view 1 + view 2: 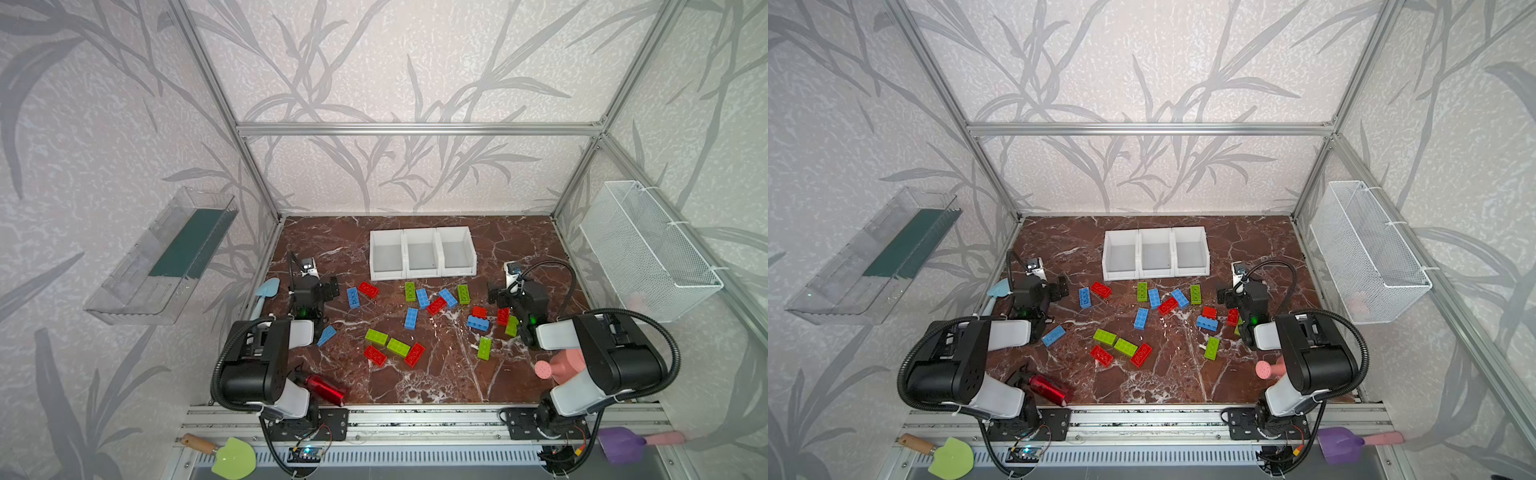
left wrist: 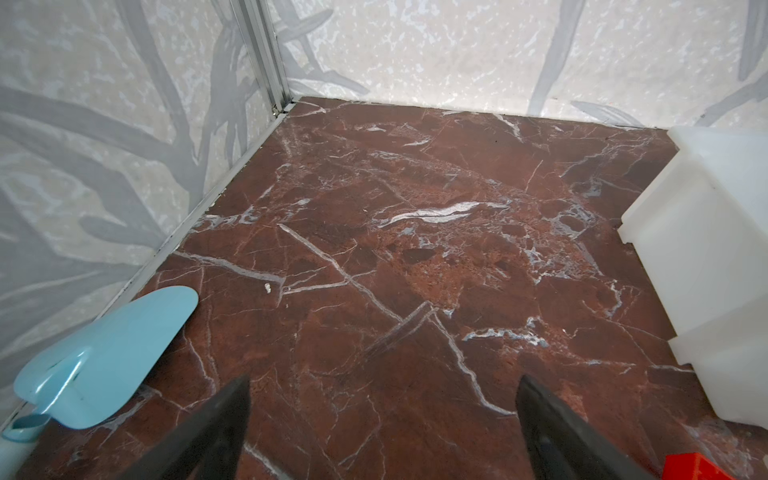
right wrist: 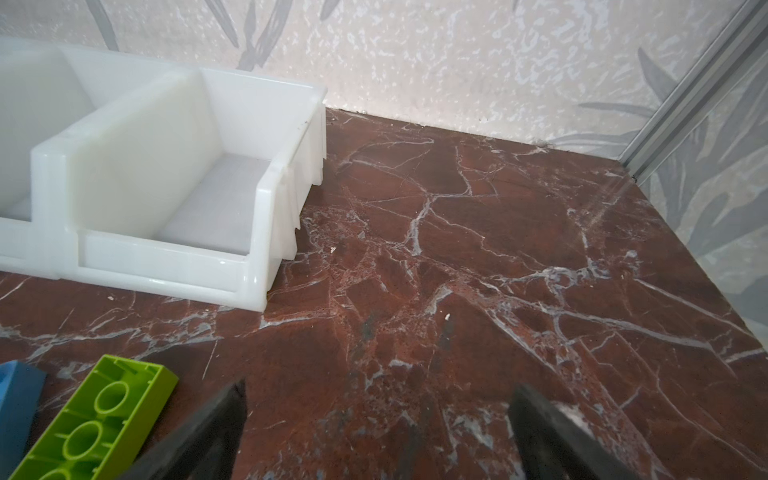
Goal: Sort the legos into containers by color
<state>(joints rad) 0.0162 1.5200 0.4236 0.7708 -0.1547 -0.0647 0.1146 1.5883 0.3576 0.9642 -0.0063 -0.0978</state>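
Observation:
Several legos in blue, red and lime green lie scattered across the middle of the marble table, among them a blue one (image 1: 353,297), a red one (image 1: 368,289) and a green one (image 1: 376,337). The three joined white containers (image 1: 423,270) (image 1: 1156,272) stand empty behind them. My left gripper (image 1: 330,287) (image 2: 384,380) hovers open at the left of the pile, over bare marble. Open as well, my right gripper (image 1: 496,296) (image 3: 379,384) hangs at the pile's right end, with an upturned green lego (image 3: 95,424) beside its finger. Neither gripper holds anything.
A red metal bottle (image 1: 326,388) lies near the left arm's base and a pink watering can (image 1: 559,368) by the right arm. A light blue scoop (image 2: 108,357) rests along the left wall. A wire basket (image 1: 652,249) and a clear tray (image 1: 166,253) hang on the side walls.

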